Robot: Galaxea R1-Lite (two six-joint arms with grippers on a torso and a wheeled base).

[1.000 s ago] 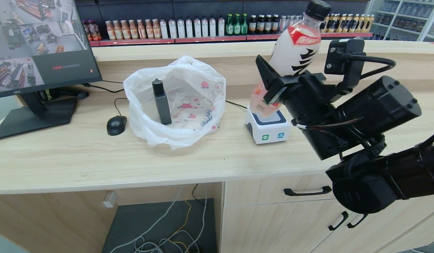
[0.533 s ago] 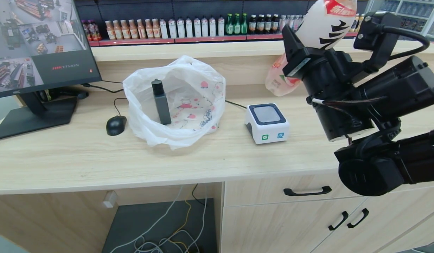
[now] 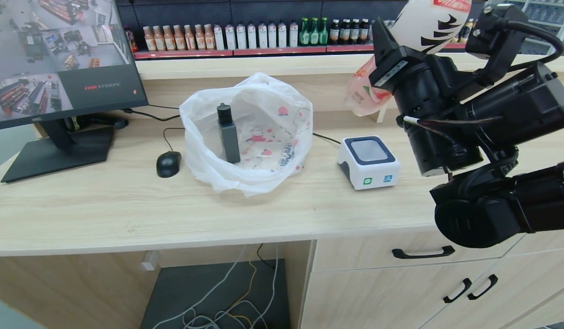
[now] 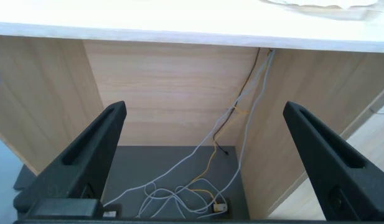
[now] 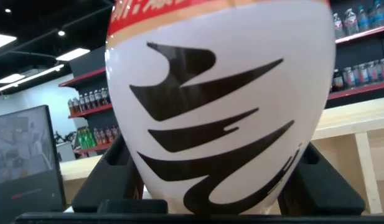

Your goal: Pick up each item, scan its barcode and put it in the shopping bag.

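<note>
One item bagged: a dark bottle (image 3: 228, 133) stands upright inside the white bag (image 3: 263, 183), which sits open on the table (image 3: 103, 205) between the mouse (image 3: 167, 163) and the scanner (image 3: 369, 160).
Item in hand: a drink bottle (image 3: 426, 25), white with black stripes, is held tilted in the air up behind the scanner and well apart from it, with its lower end leaning toward the bag side.
Right jaws: the right gripper (image 3: 407, 43) is clamped around the drink bottle's middle. From the wrist camera the drink bottle (image 5: 223, 112) bulges between the two black fingers.
Left jaws: the left gripper (image 4: 204, 168) is spread wide with nothing between its fingers. It is held a little above the table's height, facing the recess where the cables (image 4: 198, 186) trail.
Scan: I cannot tell from here whether the barcode has been read. The drink bottle is not over the scanner's window.
Progress: roughly midway, I'd judge, with one thing packed and one aloft.
Left to do: if the scan is good, carry the drink bottle across to the bag, lower it in beside the dark bottle and let go.
</note>
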